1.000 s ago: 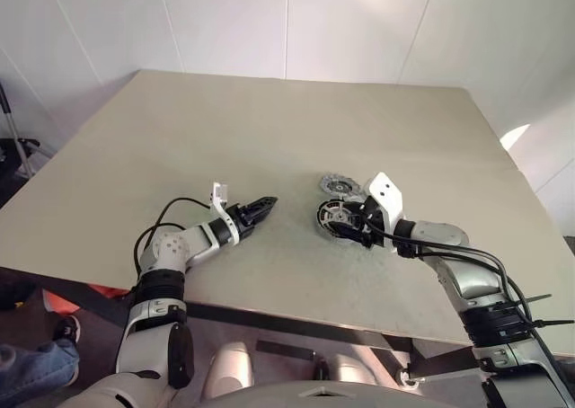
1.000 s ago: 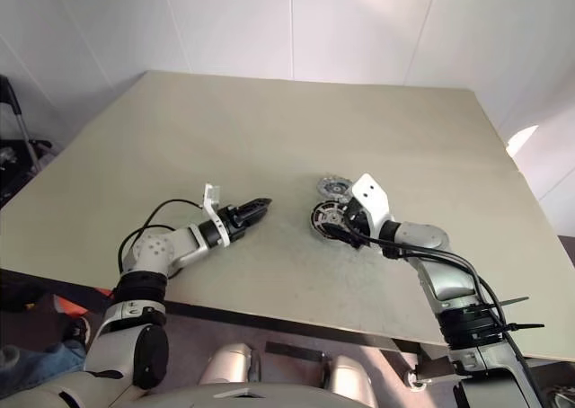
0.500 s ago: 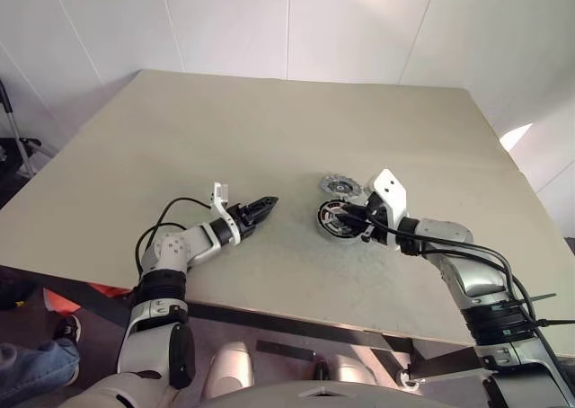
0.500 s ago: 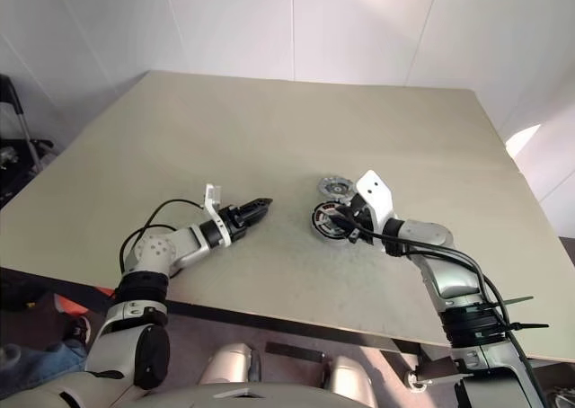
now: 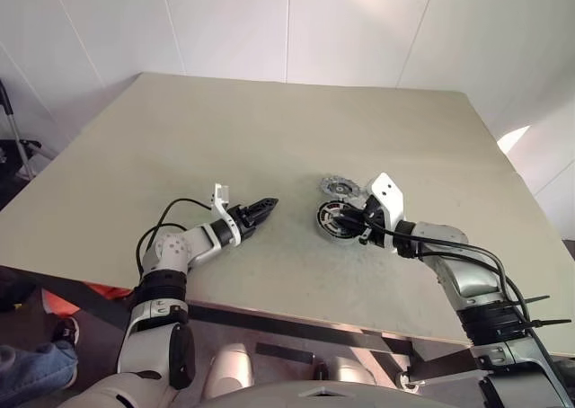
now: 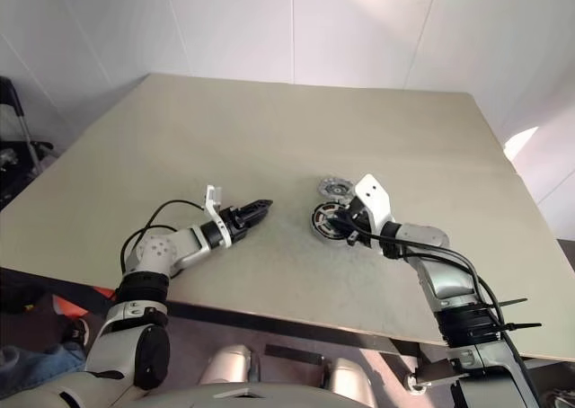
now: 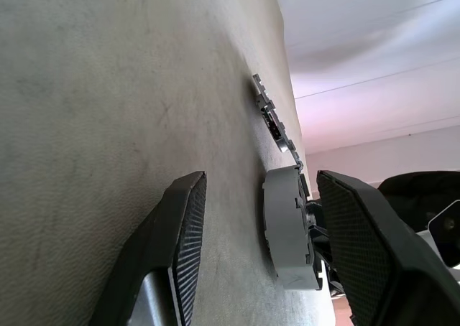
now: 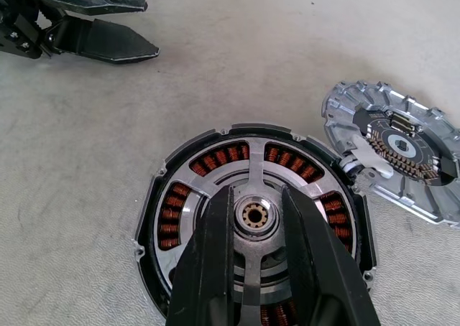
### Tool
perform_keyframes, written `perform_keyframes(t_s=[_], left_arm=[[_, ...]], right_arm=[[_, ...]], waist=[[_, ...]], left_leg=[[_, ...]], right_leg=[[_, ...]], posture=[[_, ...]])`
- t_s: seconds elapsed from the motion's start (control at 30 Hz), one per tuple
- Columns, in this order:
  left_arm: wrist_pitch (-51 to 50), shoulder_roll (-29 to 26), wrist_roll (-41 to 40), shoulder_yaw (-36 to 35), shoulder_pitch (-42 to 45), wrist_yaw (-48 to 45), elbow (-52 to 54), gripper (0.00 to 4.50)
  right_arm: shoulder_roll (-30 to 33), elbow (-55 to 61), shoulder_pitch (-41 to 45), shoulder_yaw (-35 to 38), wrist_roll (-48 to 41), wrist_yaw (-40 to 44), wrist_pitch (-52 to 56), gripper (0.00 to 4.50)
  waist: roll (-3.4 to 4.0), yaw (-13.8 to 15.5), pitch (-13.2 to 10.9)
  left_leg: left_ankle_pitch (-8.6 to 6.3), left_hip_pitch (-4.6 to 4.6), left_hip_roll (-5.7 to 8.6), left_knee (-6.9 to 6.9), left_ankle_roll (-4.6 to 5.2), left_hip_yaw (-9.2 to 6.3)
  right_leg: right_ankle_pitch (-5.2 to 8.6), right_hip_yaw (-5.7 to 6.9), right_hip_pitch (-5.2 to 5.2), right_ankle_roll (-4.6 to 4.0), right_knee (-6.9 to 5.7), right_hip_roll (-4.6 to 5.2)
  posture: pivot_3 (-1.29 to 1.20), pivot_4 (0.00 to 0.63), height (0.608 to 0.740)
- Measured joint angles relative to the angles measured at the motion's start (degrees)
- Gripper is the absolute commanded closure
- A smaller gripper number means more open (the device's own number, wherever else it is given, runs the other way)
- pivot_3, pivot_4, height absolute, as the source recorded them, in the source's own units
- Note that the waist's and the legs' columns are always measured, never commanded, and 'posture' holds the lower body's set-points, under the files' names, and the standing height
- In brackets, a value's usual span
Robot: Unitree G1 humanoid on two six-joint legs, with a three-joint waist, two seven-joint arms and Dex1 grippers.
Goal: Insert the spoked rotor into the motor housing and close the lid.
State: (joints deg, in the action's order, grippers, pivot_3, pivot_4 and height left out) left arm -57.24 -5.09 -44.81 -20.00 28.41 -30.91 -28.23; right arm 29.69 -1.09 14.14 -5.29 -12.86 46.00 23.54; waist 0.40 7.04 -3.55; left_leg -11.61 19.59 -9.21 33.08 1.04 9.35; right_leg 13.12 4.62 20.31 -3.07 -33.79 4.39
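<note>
1. Table (image 5: 269, 129), a broad beige top, carried every part of the task, all of them gathered near its front right.
2. The right gripper (image 5: 352, 219) reached in from the right, angled down and towards the left, directly over the motor housing. In the right wrist view it stood over the middle of the disc. Whether it was clamped on anything there or merely poised above could not be told.
3. The left gripper (image 5: 265, 204) hovered low over the bare table, well to the left of the housing and pointing towards it. Its jaws were part open with nothing between them. In the left wrist view the ribbed pads (image 7: 188, 229) framed the housing seen edge-on, with the lid beyond it.
4. The motor housing (image 8: 187, 204) lay flat on the table beneath the right gripper. It was a round disc with a dark outer ring and reddish-copper windings showing through its openings.
5. The lid (image 8: 392, 150), a silver-grey round cap, lay flat on the table just beside the housing, on its far side. Its edge came right up to the housing's rim, and it was not on the housing. A dark part sat at its centre.
6. The spoked rotor (image 8: 251, 169) appeared to sit inside the housing. Its silvery arms crossed over the windings and its small hub was at the centre.
</note>
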Motion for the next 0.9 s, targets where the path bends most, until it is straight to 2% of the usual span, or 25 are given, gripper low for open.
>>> perform_keyframes(t_s=[0.07, 0.1, 0.17, 0.27, 0.47, 0.57, 0.9], left_arm=[[0.0, 0.0, 0.0, 0.0, 0.0, -0.1, 0.0, 1.88], [0.0, -0.1, 0.0, 0.0, 0.0, -0.1, 0.0, 1.88], [0.0, -0.1, 0.0, 0.1, 0.0, -0.1, 0.0, 1.88], [0.3, 0.0, 0.0, 0.3, 0.0, -0.1, -0.2, 1.88], [0.6, 0.0, 0.0, 0.3, 0.1, -0.1, -0.5, 1.88], [0.8, 0.4, 0.0, 0.4, 0.2, 0.0, -0.5, 1.88], [1.4, 0.6, 0.1, 0.3, 0.1, -0.1, -0.5, 1.88]], right_arm=[[-0.1, 1.4, -0.2, 0.8, -2.0, 0.4, 1.9, 3.39], [-0.1, 2.7, -0.2, 1.5, -3.7, 0.9, 3.2, 3.22], [-0.1, 4.5, 0.4, 2.5, -5.4, 1.2, 4.3, 2.79], [-0.1, 4.8, 0.9, 2.8, -4.9, -0.3, 4.3, 1.83], [0.5, 3.6, 1.3, 4.0, -4.2, -3.4, 5.3, 1.83], [5.6, -1.8, 1.6, 3.9, 0.9, -5.2, 4.8, 1.83], [10.5, -3.9, 2.2, 5.4, 2.7, -2.3, 0.4, 1.83]], waist=[[0.02, 0.0, 0.0], [0.04, 0.0, 0.0], [0.05, 0.0, 0.0], [0.04, 0.0, 0.0], [0.04, 0.0, 0.0], [0.03, 0.1, 0.0], [0.15, 0.1, 0.0]], left_leg=[[0.0, 0.07, 0.0, -0.02, 0.0, 0.0], [0.0, 0.1, 0.0, -0.03, 0.0, 0.0], [0.0, 0.09, 0.0, -0.03, 0.01, 0.0], [0.0, 0.1, 0.01, -0.03, 0.0, 0.0], [0.0, 0.09, 0.02, -0.04, -0.01, 0.0], [0.0, 0.13, 0.09, -0.04, 0.0, -0.01], [0.0, 0.16, 0.06, -0.1, 0.01, 0.0]], right_leg=[[-0.01, 0.0, 0.07, -0.01, 0.0, 0.0], [-0.04, 0.0, 0.11, -0.07, 0.0, 0.0], [-0.06, 0.0, 0.1, -0.1, 0.0, 0.0], [0.0, 0.0, 0.1, -0.01, 0.02, 0.0], [0.0, 0.0, 0.09, 0.0, 0.02, 0.0], [0.0, -0.02, 0.1, 0.01, 0.08, 0.01], [0.01, -0.02, 0.17, 0.02, 0.07, 0.0]], posture=[[0.0, 0.0, 0.74], [0.0, 0.0, 0.74], [0.0, 0.0, 0.74], [0.0, 0.0, 0.74], [0.0, 0.0, 0.74], [0.0, 0.0, 0.74], [0.0, 0.0, 0.74]])
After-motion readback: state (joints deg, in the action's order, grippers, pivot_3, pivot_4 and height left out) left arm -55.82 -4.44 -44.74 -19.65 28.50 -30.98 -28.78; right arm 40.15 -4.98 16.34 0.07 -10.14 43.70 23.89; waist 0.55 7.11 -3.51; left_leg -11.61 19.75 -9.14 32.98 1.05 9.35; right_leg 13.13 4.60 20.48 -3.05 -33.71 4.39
